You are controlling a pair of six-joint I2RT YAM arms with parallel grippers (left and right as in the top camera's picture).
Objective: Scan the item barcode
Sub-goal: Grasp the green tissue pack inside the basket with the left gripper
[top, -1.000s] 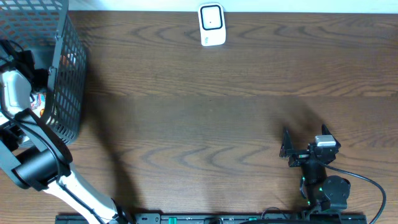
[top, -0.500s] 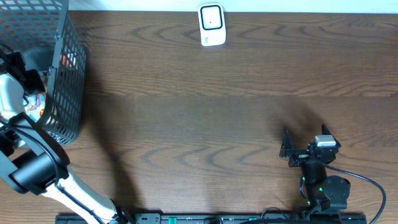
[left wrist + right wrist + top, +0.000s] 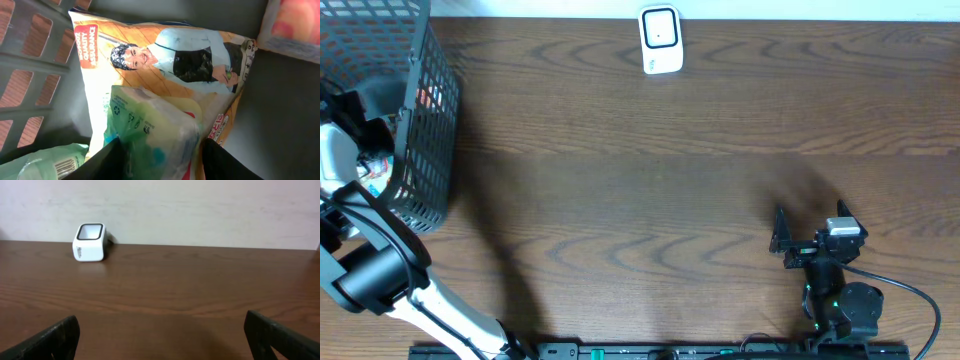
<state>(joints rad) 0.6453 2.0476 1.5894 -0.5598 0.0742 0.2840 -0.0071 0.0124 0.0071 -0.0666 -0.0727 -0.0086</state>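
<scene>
This looks like a mock shop checkout: a wood-grain counter [image 3: 670, 180] set against a plain pale wall [image 3: 200, 210], a small white barcode scanner [image 3: 661, 40] standing at its far edge, and a dark grey plastic shopping basket [image 3: 425, 120] holding packaged goods, among them a printed snack bag [image 3: 165, 65].

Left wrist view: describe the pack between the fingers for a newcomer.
Look in the dark mesh basket at the table's left edge. On a big orange bag printed with a smiling man lies a clear-wrapped green-and-yellow pack, between the fingers of the left gripper. Only it shows recycling symbols.
</scene>
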